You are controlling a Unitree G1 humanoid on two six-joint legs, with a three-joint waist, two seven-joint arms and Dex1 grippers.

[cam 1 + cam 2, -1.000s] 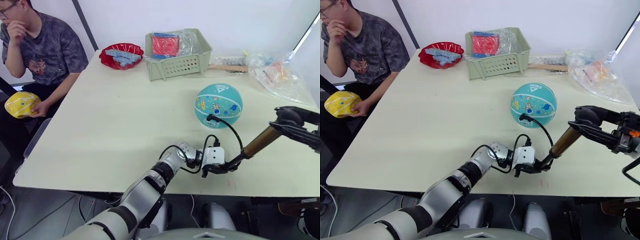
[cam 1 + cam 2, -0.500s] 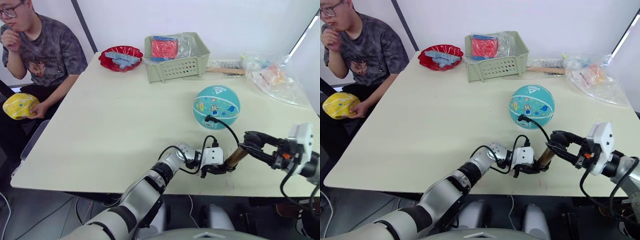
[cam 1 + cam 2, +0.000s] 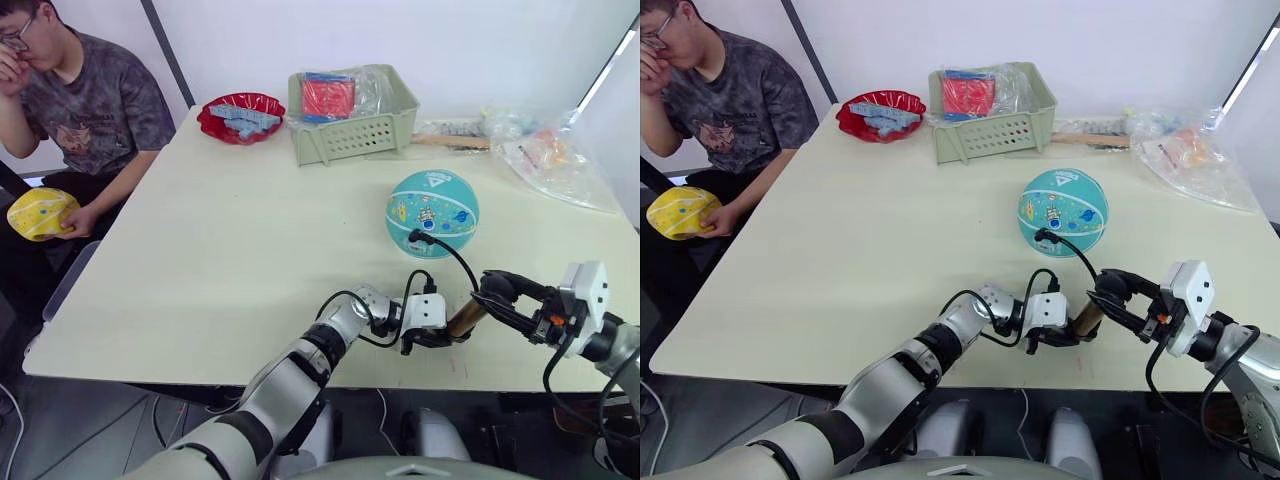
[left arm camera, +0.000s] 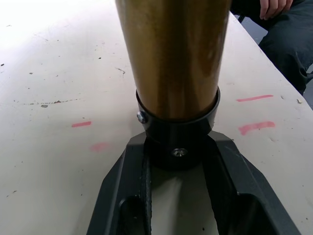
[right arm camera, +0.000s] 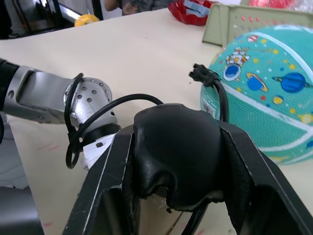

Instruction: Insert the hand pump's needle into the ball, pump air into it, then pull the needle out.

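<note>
Both grippers clamp the hand pump (image 3: pixel 463 319): left gripper (image 3: pixel 441 337) on its base cap, right gripper (image 3: pixel 492 291) on its handle; hose fitting seated in the ball (image 3: pixel 433 212).

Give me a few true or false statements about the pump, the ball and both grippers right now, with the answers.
1. The needle fitting sits in the ball. True.
2. The left gripper clamps the hand pump at its black base collar. True.
3. The right gripper is open. False: it is shut on the pump's black handle.
4. The ball lies in the green basket. False: it rests on the table.
</note>
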